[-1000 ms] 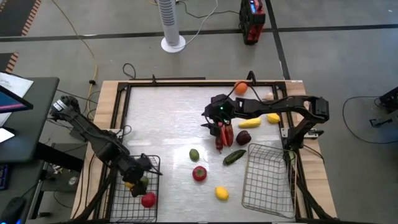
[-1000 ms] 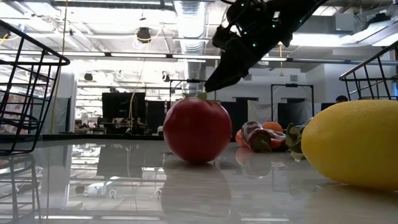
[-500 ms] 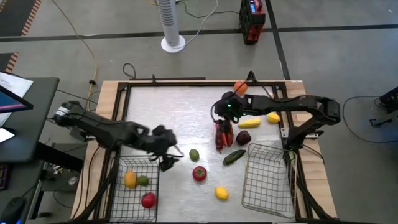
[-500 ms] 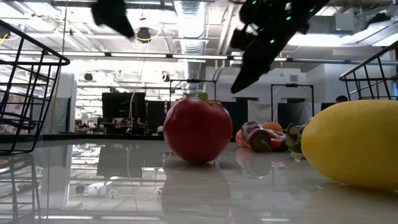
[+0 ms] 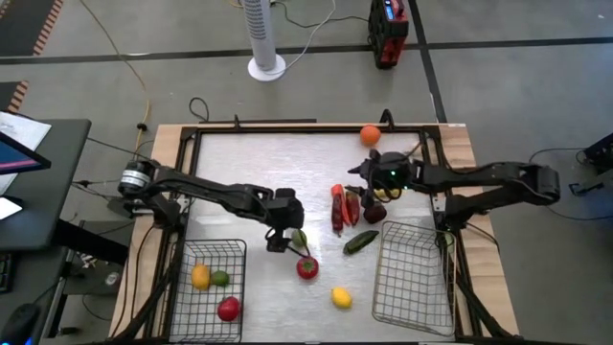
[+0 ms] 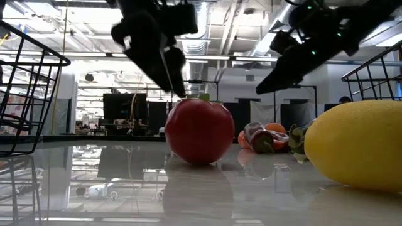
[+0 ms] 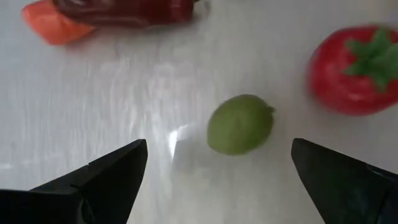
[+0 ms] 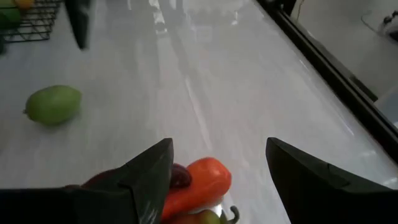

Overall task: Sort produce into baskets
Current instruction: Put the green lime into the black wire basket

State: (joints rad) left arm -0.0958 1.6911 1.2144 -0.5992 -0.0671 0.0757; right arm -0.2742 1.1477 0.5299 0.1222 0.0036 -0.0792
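Observation:
My left gripper (image 5: pixel 284 238) is open and hangs over the green lime (image 5: pixel 300 238) at mid-table; the lime (image 7: pixel 239 123) lies on the table between and ahead of its fingers. A red tomato (image 5: pixel 306 266) lies just nearer, and a lemon (image 5: pixel 341 297) nearer still. My right gripper (image 5: pixel 366 186) is open and empty above the red peppers and carrot (image 5: pixel 342 207), next to a dark plum (image 5: pixel 374 212). A cucumber (image 5: pixel 361 241) and an orange (image 5: pixel 370 134) lie apart. The left basket (image 5: pixel 182 307) holds a lemon, a lime and a red apple. The right basket (image 5: pixel 414 278) holds nothing.
The table has a raised dark frame (image 5: pixel 287 127) around it. The right arm (image 5: pixel 479 177) reaches in from the right edge and hides the table beneath it. In the low view the tomato (image 6: pixel 200 132) and the near lemon (image 6: pixel 355 144) stand close to the camera.
My left gripper has moved away from the left basket, leaving a lemon there, and has swung toward the table's right to the lime at mid-table. My right gripper has drawn back toward the table's right edge, away from the peppers.

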